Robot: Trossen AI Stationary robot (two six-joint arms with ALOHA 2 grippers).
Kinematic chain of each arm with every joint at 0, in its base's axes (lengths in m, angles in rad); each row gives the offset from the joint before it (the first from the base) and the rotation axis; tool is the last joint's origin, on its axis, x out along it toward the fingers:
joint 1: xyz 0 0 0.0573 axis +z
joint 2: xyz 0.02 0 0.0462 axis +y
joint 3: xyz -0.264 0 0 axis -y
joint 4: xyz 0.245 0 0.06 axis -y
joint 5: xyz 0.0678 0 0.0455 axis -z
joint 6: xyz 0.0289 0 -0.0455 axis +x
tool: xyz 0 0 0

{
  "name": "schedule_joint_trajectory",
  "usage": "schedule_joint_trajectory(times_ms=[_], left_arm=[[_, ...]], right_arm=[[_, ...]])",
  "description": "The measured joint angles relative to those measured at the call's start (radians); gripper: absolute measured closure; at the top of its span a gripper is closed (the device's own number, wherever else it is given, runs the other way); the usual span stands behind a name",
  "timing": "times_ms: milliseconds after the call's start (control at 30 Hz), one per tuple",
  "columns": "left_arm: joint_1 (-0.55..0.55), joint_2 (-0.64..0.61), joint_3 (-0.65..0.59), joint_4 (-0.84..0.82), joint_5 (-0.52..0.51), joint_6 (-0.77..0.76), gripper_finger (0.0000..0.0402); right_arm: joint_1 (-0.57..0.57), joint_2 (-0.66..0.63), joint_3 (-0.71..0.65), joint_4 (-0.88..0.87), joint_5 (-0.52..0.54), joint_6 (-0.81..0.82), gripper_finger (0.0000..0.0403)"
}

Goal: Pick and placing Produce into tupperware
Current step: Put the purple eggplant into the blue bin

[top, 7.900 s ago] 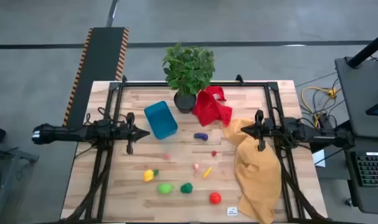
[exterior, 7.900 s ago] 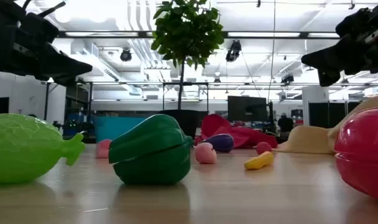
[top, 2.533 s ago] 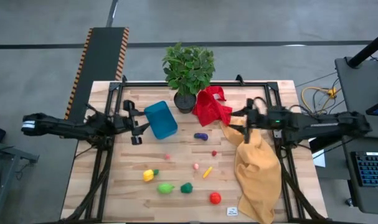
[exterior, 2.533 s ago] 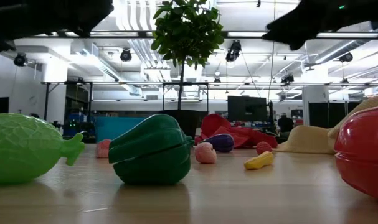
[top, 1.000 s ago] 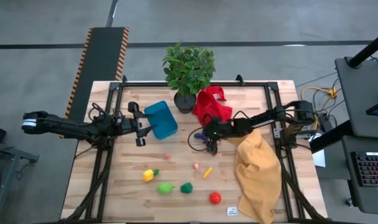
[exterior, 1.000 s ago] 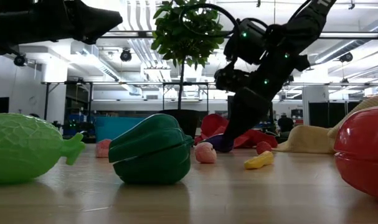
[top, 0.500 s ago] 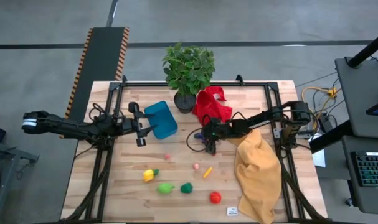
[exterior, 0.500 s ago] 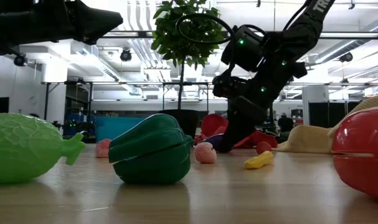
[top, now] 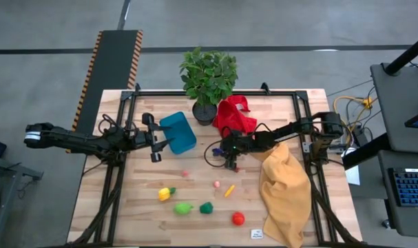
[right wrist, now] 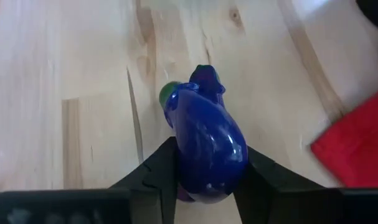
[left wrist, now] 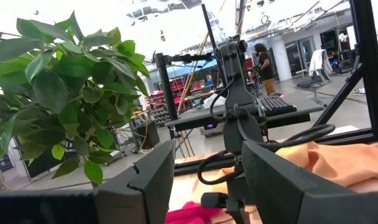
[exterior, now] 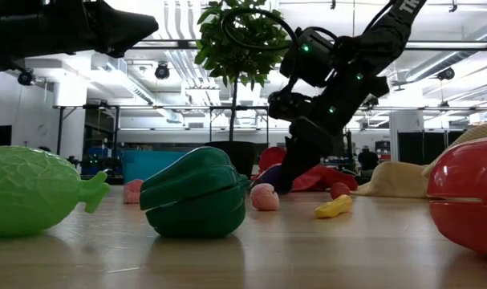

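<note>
Right gripper (right wrist: 204,180) is seen clamped on the dark blue eggplant (right wrist: 206,149), one finger pressed to each side, w/ the toy's green cap end pointing away from the wrist, over the wooden table (top: 195,189). In the high view this gripper (top: 227,157) is reached in to mid-table, w/ the red cloth (top: 234,117) just behind it and the tan cloth (top: 284,186) off to its outer side. Tupperware (top: 178,132), bright blue, is found well to the inner side of it, just beside the left gripper (top: 153,141), whose fingers are held apart w/ nothing between them, pointed at the tub. Potted plant (top: 209,79) is behind, btwn tub and red cloth. Rest of the produce is nearer the front edge than the right gripper: yellow piece (top: 165,194), light green piece (top: 183,207), dark green pepper (top: 206,207), red tomato (top: 237,219), small yellow one (top: 229,191) and a pinkish bit (top: 216,184).
</note>
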Motion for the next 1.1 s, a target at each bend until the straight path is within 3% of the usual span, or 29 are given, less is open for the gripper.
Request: schedule_joint_trajectory(times_ms=[733, 1100], left_arm=[[0.000, 0.000, 0.000, 0.000, -0.018, 0.000, 0.0228], [0.000, -0.002, 0.000, 0.001, -0.018, 0.000, 0.0228]], right_arm=[[0.000, 0.013, 0.298, 0.004, -0.010, -0.134, 0.0298], [0.000, 0.177, 0.454, 0.054, -0.007, -0.189, 0.0297]])
